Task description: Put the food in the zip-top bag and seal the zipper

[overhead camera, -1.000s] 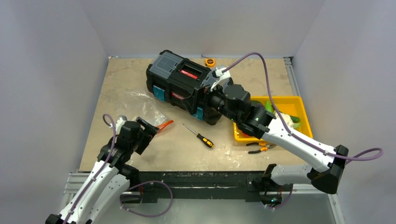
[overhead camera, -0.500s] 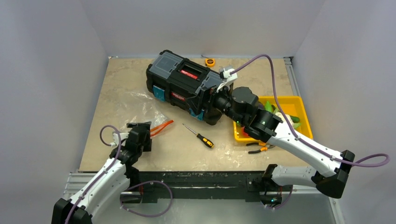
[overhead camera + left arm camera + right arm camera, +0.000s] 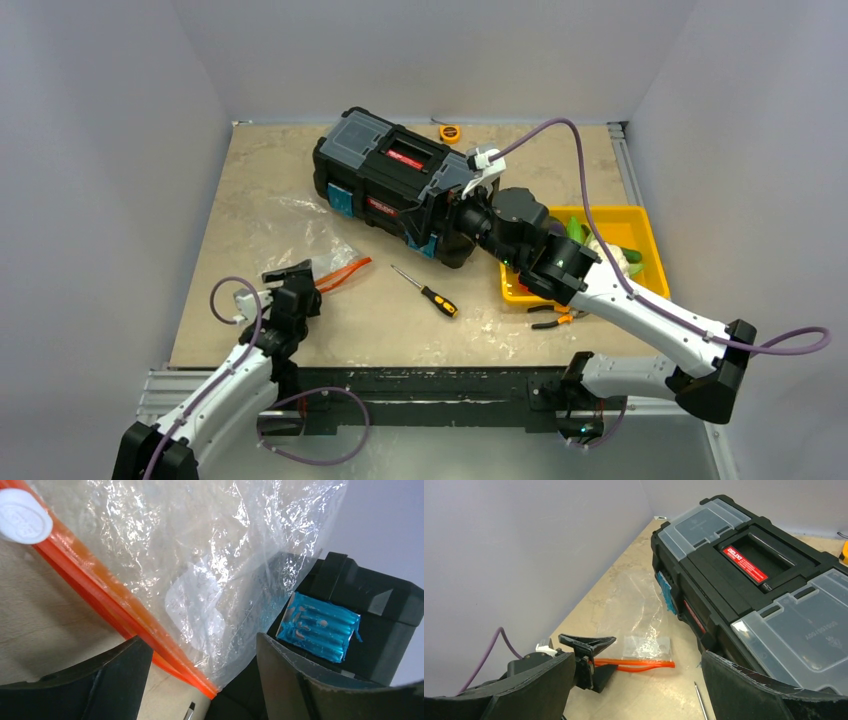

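I see one black toolbox (image 3: 390,185), its red label (image 3: 746,562) unreadable to me. Left of it, my left pincer (image 3: 202,645) stands open astride the zipper (image 3: 90,592) of the single zip-top bag (image 3: 200,545); right pincer (image 3: 638,657) gapes empty.

Lying flat at left, crinkly and clear: zip-top bag (image 3: 308,238), orange-red zipper (image 3: 345,271) along its near-right edge. At right, partly hidden: food (image 3: 618,258), green and pale pieces.
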You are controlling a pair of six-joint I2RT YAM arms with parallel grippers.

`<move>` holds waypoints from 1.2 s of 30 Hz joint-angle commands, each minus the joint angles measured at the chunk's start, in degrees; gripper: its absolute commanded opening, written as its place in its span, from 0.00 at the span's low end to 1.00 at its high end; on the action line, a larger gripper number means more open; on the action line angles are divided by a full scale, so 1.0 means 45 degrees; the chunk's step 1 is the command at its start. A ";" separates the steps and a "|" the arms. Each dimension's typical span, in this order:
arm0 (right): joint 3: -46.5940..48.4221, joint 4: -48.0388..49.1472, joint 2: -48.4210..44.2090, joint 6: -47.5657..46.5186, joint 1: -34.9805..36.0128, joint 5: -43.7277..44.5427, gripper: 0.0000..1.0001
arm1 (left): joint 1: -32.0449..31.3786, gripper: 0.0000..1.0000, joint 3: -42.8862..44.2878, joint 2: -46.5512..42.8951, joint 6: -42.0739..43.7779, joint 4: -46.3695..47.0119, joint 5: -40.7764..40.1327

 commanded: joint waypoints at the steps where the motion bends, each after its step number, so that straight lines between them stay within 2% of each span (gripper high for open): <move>1: 0.0008 0.0367 0.0009 -0.0153 0.0038 0.0317 0.99 | 0.0230 0.70 0.0168 0.0166 0.0467 0.1000 -0.0876; 3: 0.0062 0.0169 0.0055 -0.0131 0.0038 0.0472 0.99 | 0.0329 0.61 0.0235 0.0225 0.0909 0.1136 -0.0947; 8: 0.0111 -0.0014 0.0015 -0.0099 0.0038 0.0584 0.99 | 0.0668 0.30 0.0361 0.0090 0.1766 0.0993 -0.1187; 11: 0.0069 0.0054 0.0024 -0.0093 0.0038 0.0610 0.99 | 0.0858 0.12 0.0774 -0.0452 0.3203 0.0399 -0.1352; 13: 0.0179 -0.0146 0.0156 -0.0091 0.0038 0.0844 0.99 | 0.0894 0.01 0.1581 -0.0928 0.4806 -0.0623 -0.1451; 17: 0.0535 -0.0850 0.0629 -0.0112 0.0038 0.1451 0.99 | 0.0904 0.00 0.4343 -0.1342 0.7646 -0.4458 -0.1779; 20: 0.0617 -0.1015 0.0965 0.0046 0.0063 0.1990 0.99 | 0.0894 0.00 0.6640 -0.1002 0.8528 -0.7964 -0.2237; 24: 0.0946 -0.1262 0.1546 0.0106 0.0124 0.1751 0.99 | 0.0894 0.00 0.9031 -0.0298 1.0690 -1.0785 -0.2282; 27: 0.1367 -0.1600 0.2108 -0.0613 0.0291 0.0464 0.99 | 0.0897 0.00 1.0437 -0.0077 1.2567 -1.1750 -0.1842; 31: 0.1050 -0.0738 0.2406 -0.1741 0.1042 -0.0265 0.99 | 0.0894 0.00 1.1846 0.0159 1.5558 -1.1763 0.0102; 36: 0.0424 0.1418 0.2799 -0.2100 0.2530 0.0026 0.99 | 0.0904 0.00 1.3356 0.0739 1.6165 -1.3001 0.2127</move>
